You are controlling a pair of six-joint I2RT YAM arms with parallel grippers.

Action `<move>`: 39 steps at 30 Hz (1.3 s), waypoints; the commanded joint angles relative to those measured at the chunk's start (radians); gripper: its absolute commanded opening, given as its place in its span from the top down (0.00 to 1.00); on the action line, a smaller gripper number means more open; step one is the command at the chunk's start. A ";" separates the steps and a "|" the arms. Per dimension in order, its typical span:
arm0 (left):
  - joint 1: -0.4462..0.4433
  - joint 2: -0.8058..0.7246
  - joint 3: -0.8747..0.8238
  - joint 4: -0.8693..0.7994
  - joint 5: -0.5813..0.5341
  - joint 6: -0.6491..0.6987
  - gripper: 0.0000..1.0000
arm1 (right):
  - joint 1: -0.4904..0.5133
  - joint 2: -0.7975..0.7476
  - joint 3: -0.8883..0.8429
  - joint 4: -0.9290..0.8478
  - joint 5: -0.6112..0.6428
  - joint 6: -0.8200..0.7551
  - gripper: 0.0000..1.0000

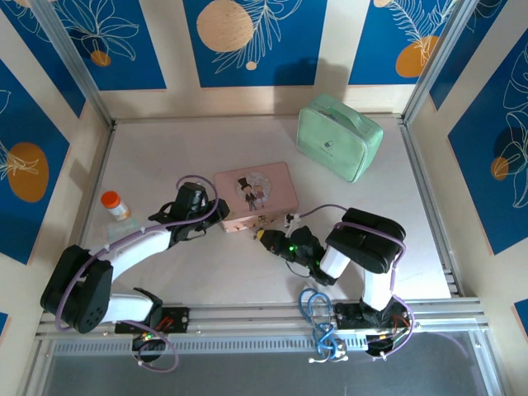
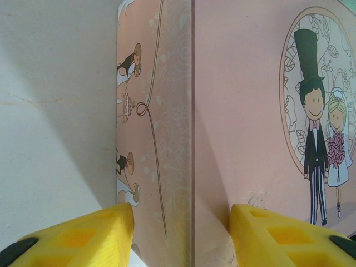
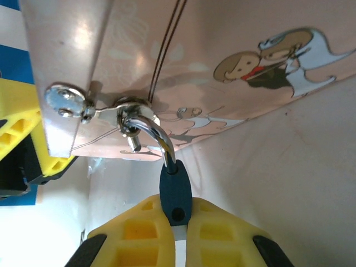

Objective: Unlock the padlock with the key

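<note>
Blue-bodied padlock hangs by its shackle from the clasp of the pink tin, long axis running straight off the tin into the right fingers pinching it; left fingers spread wide astride the tin's corner.

Dark-blue padlock, silvery shackle looped through the pink tin's clasp, body pinched in right end effector.

Left arm of white links and black joints, lilac cable looped along it, right arm alike, green light on its wrist, blue cable coiled at 9 o'clock of its base, yellow waffle-pocketed fingers with black backs
</note>
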 commanded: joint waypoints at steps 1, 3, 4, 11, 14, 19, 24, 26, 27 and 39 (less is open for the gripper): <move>0.022 0.046 -0.043 -0.104 -0.042 0.021 0.50 | 0.000 0.023 -0.031 0.009 0.071 0.030 1.00; 0.022 0.049 -0.044 -0.102 -0.040 0.024 0.50 | -0.001 0.027 -0.029 0.019 0.069 0.030 1.00; 0.022 0.048 -0.044 -0.102 -0.040 0.024 0.50 | -0.002 0.029 -0.026 0.021 0.066 0.031 1.00; 0.022 0.054 -0.056 -0.086 -0.030 0.022 0.52 | -0.003 0.053 -0.003 0.033 0.093 0.088 1.00; 0.022 0.051 -0.057 -0.087 -0.030 0.024 0.52 | -0.005 0.055 -0.002 0.037 0.099 0.084 1.00; 0.022 0.053 -0.056 -0.088 -0.033 0.030 0.52 | -0.002 0.054 -0.017 0.060 0.104 0.077 1.00; 0.024 0.055 -0.059 -0.082 -0.033 0.026 0.52 | 0.003 0.057 -0.039 0.088 0.119 0.082 1.00; 0.024 0.056 -0.060 -0.083 -0.033 0.027 0.52 | 0.007 0.056 -0.046 0.096 0.131 0.086 1.00; 0.024 0.057 -0.060 -0.083 -0.032 0.026 0.52 | 0.008 0.055 -0.048 0.097 0.135 0.087 1.00; 0.025 0.062 -0.065 -0.072 -0.024 0.027 0.53 | 0.035 0.066 -0.029 0.098 0.230 0.203 1.00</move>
